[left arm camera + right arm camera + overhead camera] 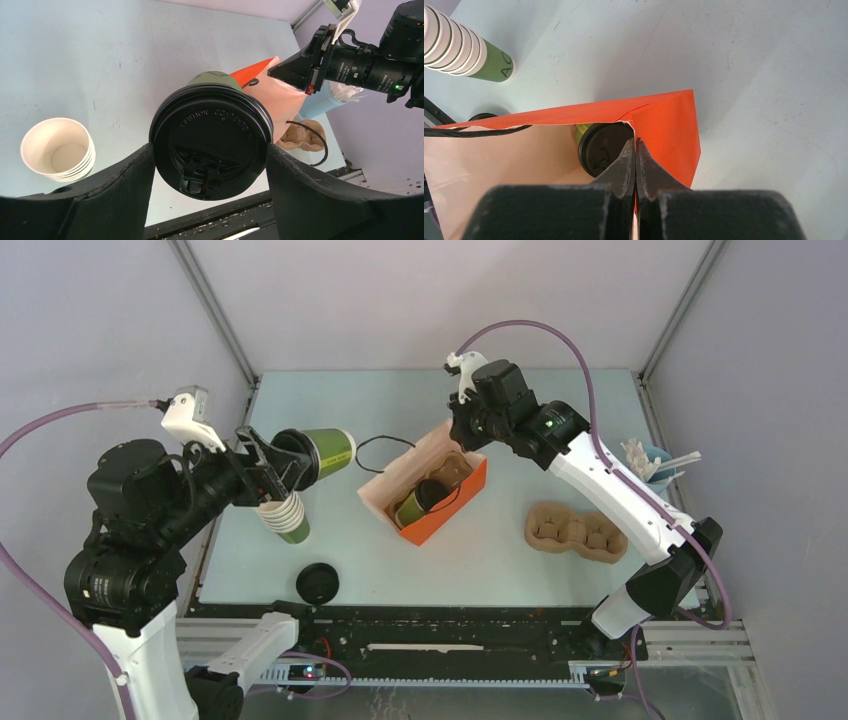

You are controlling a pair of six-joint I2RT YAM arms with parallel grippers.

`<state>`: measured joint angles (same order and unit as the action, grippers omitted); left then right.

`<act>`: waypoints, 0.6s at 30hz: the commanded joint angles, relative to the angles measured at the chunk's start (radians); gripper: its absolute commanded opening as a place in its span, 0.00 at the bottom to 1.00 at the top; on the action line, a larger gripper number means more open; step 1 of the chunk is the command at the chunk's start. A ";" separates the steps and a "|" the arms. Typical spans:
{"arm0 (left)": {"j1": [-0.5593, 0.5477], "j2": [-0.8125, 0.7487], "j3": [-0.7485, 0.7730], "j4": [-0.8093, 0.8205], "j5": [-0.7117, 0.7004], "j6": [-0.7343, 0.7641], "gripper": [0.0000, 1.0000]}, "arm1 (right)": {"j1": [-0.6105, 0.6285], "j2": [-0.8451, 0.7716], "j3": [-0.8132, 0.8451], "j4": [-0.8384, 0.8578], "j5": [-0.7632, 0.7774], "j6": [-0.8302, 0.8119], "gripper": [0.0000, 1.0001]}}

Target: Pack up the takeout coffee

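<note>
At far left of the overhead view, the left gripper point(298, 462) is clamped on a takeout coffee cup point(332, 452). The cup is olive-green, held on its side above the table point(500, 570), with its base pointing toward the bag. In the left wrist view its black lid point(211, 142) faces the camera and both fingers point(125, 185) press against the lid's rim. Just beneath the held cup, a lidless cup stack point(285, 517) stands mouth up on the table, white inside, apart from the gripper. Nearer the front edge a loose black lid point(317, 583) lies flat, well apart from the stack. At centre is the orange bag point(455, 505), its mouth open and its pale inner face showing, with one black handle loop point(385, 445) sticking out in the air from the rim. A second lidded cup point(420, 502) sits tilted inside the bag; the right wrist view shows its lid point(601, 152) just under the bag's rim. The right gripper point(468, 440) has its fingers point(624, 167) pressed together on the bag's upper edge at a corner fold. Right of the bag, a brown cardboard cup carrier point(577, 532) lies on the table, apart from it. At far right, near the wall, a blue holder point(650, 462) contains white sticks.
</note>
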<state>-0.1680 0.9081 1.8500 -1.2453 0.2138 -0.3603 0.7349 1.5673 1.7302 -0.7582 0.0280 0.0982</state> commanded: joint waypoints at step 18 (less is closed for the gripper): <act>-0.002 0.161 -0.058 -0.154 -0.260 -0.060 0.52 | -0.156 0.030 0.013 -0.125 -0.017 0.201 0.01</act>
<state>-0.1680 0.9913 1.8328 -1.3949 0.0269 -0.4023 0.6010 1.6234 1.7382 -0.8677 0.0204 0.2420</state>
